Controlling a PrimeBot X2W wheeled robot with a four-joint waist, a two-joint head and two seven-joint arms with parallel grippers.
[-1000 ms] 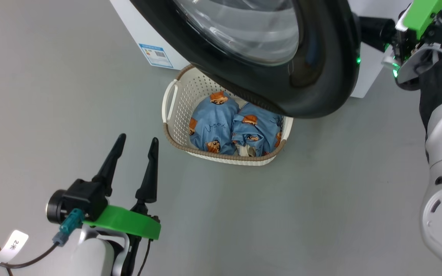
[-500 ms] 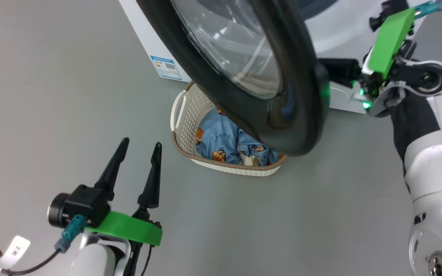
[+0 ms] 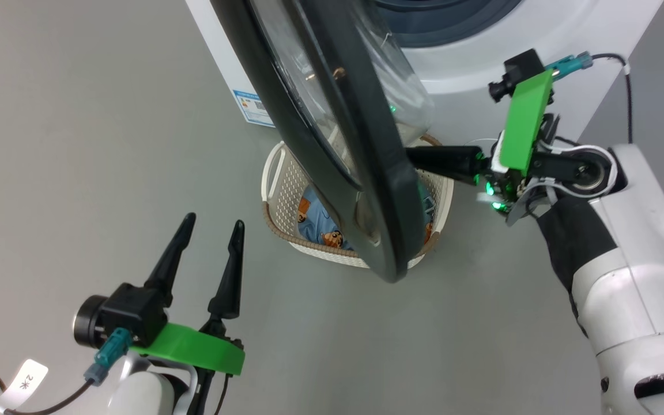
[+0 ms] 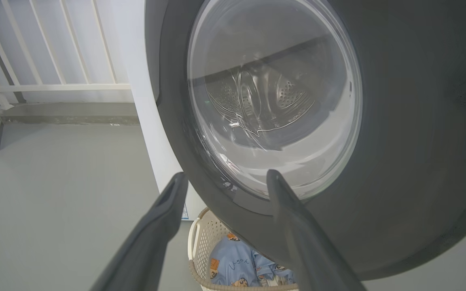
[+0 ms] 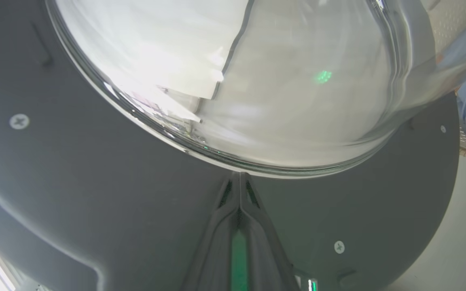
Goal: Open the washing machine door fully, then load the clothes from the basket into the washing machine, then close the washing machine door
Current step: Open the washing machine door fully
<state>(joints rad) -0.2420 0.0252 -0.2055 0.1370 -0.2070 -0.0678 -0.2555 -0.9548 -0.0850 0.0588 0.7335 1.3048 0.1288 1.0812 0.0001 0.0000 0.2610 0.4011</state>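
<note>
Door [image 3: 392,230] open above basket [image 3: 277,190], right hand [image 5: 240,180] pressed together, seemingly against its inner face, left hand [image 3: 214,220] spread, well apart

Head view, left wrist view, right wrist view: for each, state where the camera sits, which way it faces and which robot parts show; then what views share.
Head view: on the head, looking forward and down at the washing machine door and basket; left end effector open lower left, right end effector right.
Left wrist view: on left wrist, facing the door's outer glass; own spread fingers.
Right wrist view: on right wrist, facing the door's inner side; own shut fingers.
Shared: door and clothes, all three.
</note>
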